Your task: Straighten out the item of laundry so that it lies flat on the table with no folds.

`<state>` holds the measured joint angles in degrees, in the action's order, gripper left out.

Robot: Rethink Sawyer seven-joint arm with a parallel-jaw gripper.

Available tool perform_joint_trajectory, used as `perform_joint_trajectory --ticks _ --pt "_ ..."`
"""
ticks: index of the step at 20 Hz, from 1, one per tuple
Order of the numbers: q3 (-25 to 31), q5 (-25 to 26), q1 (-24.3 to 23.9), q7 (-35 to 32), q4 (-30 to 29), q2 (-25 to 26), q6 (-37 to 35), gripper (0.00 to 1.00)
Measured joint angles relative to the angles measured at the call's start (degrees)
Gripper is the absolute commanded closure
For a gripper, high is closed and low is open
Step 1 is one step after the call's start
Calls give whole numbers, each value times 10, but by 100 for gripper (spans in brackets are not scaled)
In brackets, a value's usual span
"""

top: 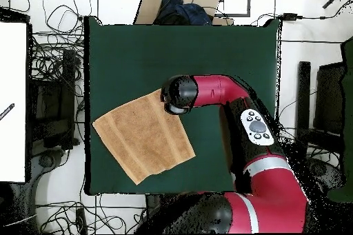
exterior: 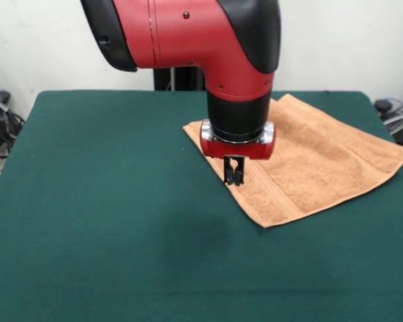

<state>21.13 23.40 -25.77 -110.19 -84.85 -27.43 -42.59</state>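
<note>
Towel [exterior: 316, 157] is lying on the green desk [exterior: 107, 221], spread out as a rough diamond, turned at an angle to the desk edges. In the front view it is sitting on the right side of the desk, its far-right corner reaching close to the desk's edge. It is looking mostly flat, with no obvious fold; a woven band is running along the left edge.

Arm [exterior: 208, 33] is coming down over the towel's near corner. Gripper [exterior: 234, 176] is pointing straight down, tips together or nearly so, sitting at the towel's left edge near the band. No cloth is pinched between them.

In the overhead view the arm's wrist [top: 180, 94] is covering the gripper and one towel corner. Cables [top: 48, 80] are lying around the desk.
</note>
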Motion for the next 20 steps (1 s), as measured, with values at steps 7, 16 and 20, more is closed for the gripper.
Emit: perform_joint_trajectory --ticks 7,16,20 --pt "0 21 9 0 0 -2 6 0" --pt "0 27 10 0 0 -2 13 0" --pt "0 27 10 0 0 -2 13 0"
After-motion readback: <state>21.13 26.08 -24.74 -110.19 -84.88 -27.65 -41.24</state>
